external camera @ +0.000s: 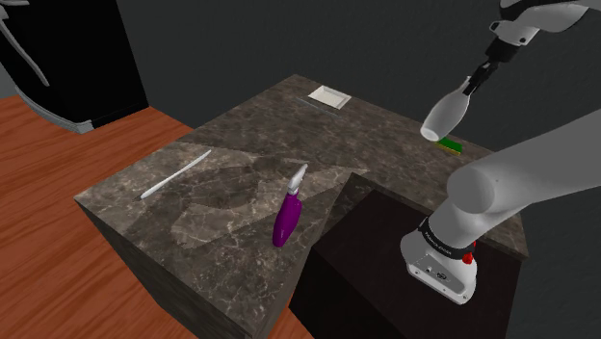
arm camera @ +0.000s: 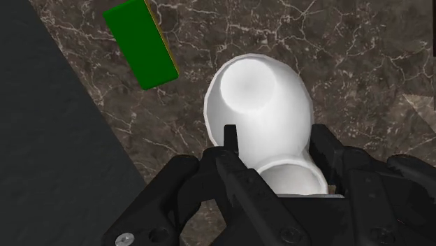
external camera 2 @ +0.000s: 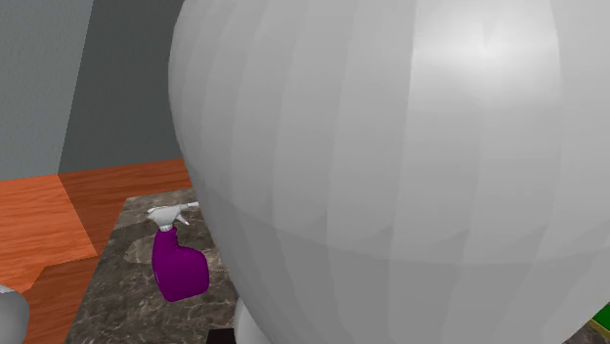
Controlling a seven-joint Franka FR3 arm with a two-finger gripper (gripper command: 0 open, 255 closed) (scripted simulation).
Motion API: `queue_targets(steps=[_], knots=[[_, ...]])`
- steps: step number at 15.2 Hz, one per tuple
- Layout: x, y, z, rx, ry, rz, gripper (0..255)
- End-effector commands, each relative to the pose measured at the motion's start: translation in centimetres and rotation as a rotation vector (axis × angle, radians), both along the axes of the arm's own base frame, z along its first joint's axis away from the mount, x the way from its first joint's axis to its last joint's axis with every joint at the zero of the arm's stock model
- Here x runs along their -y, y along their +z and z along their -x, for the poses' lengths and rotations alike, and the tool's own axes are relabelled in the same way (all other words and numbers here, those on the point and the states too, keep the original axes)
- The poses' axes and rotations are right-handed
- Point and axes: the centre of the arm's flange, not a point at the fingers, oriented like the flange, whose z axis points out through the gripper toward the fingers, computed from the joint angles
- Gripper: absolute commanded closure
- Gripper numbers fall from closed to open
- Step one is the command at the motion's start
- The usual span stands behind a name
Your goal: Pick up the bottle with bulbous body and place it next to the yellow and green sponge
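Marble counter (external camera: 241, 183): gripper (external camera: 474, 85) is clamping tilted bottle (external camera: 445, 113) aloft near far-edge sponge (external camera: 450, 144). Released tilted, it is risking rolling off.

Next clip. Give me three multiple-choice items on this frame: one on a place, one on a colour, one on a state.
1. The sponge lies:
A. on the floor
B. on the counter, near the bottle
C. in a sink

2. The sprayer's body is:
A. green
B. red
C. purple

3. The bottle is:
A. clasped in the claw
B. lying free
C. standing alone

Answers:
1 B: the wrist view shows it flat on the marble, close to the bottle.
2 C: it is purple in both exterior views.
3 A: the claw grips its narrow end in the shoulder and wrist views.
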Motion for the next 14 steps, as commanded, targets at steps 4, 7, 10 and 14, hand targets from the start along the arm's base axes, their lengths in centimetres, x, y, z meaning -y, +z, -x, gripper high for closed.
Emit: queue_targets(steps=[4, 7, 10, 14], knots=[[4.3, 0.2, 5.2, 0.0, 0.001, 0.001, 255], [6.8, 0.2, 8.3, 0.0, 0.001, 0.001, 255], [9.3, 0.2, 11.4, 0.0, 0.001, 0.001, 255], [12.6, 0.2, 15.5, 0.0, 0.001, 0.001, 255]])
